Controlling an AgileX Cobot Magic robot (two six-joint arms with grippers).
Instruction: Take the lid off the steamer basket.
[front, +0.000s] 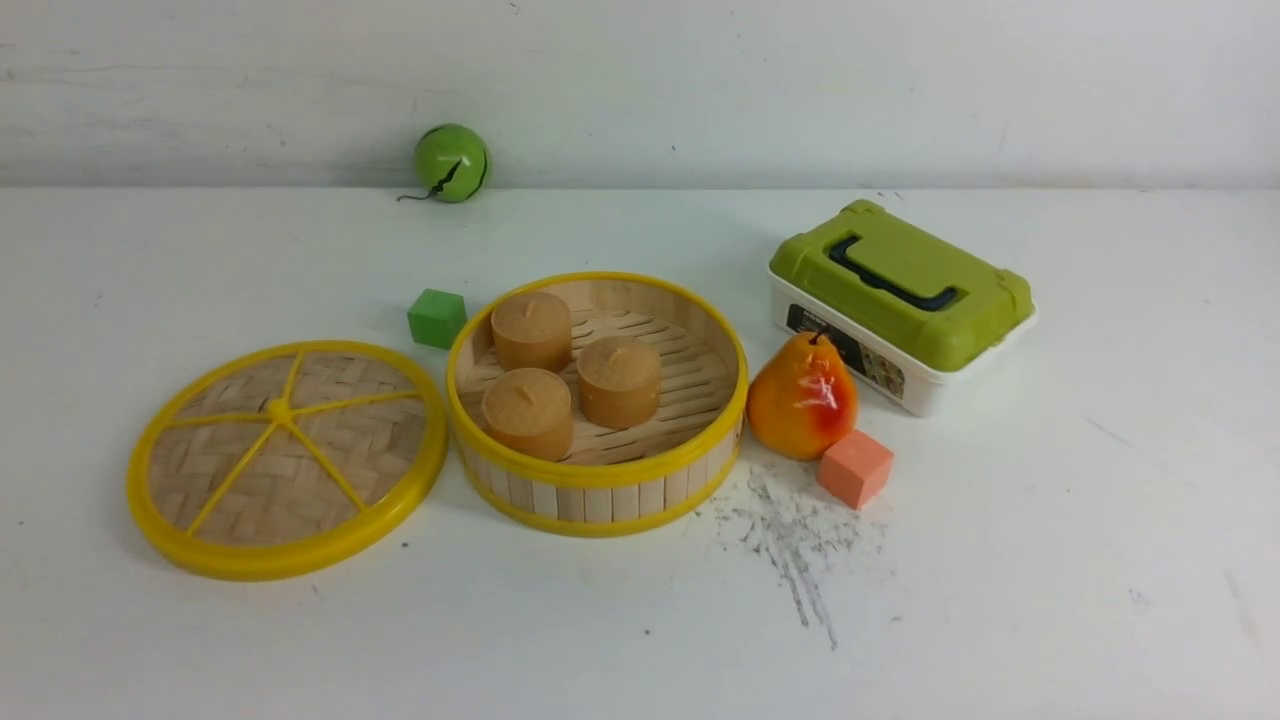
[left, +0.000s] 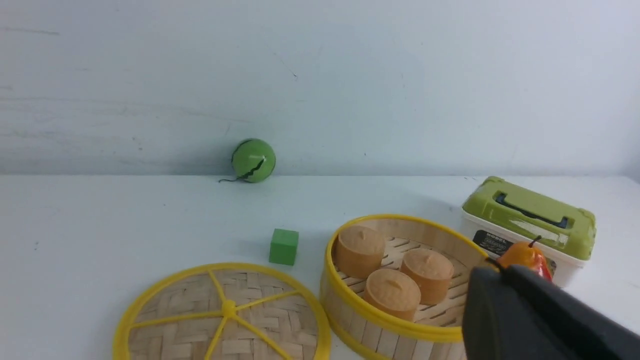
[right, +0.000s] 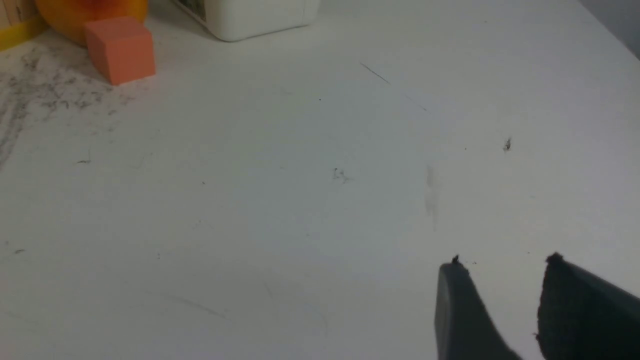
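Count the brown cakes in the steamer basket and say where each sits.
3. One cake stands at the back left of the steamer basket, one right of the middle, one at the front left. The lid lies off beside it, so none seems hidden.

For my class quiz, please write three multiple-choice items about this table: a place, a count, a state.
1. Where is the lid? A) flat on the table, left of the basket B) on top of the basket C) inside the basket
2. How many brown cakes are in the basket? A) two B) three C) four
3. The right gripper is: A) shut on the lid B) open and empty C) shut on a cake
Key: 1 A, it lies beside the basket; 2 B, three stand inside; 3 B, a gap shows between its fingertips.
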